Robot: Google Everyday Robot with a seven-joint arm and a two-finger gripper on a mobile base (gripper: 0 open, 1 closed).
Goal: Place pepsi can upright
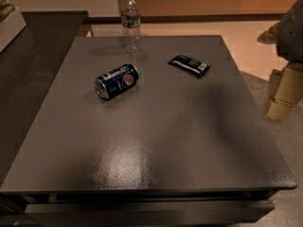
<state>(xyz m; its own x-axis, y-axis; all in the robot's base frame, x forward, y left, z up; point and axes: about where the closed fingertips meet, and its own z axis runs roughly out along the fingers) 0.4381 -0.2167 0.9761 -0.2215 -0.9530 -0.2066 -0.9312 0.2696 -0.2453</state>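
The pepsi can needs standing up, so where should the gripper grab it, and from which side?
Probably best to grip the pepsi can across its round middle, coming from above: it lies on its side, silver end toward front-left, nothing touching it. The gripper hangs right of the table.

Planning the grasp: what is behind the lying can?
Behind the can stands a bottle, upright, apart from it, near the table's far edge. Nothing there is covered. The tool hangs beyond the table's right side.
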